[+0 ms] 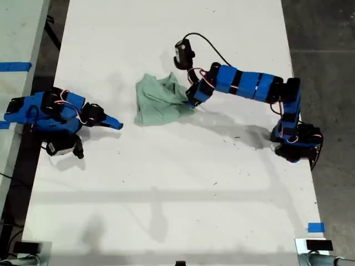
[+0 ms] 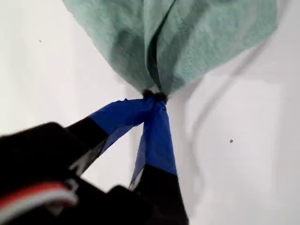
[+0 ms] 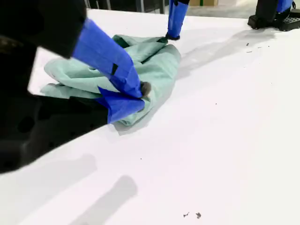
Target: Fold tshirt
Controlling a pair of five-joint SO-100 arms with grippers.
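Note:
The tshirt lies as a bunched pale mint-green bundle on the white table, a little behind its middle. My first gripper reaches in from the exterior view's right and is shut on the bundle's edge. The first wrist view shows its blue fingertips pinching a gathered fold of the tshirt. My second gripper rests at the exterior view's left, shut on nothing, a short gap from the cloth. In the second wrist view its tips meet in front of the tshirt, with my first gripper beyond it.
The first arm's base stands near the table's edge at the exterior view's right. A blue tape mark sits at that view's lower right corner. Dark floor borders the table at both sides of that view.

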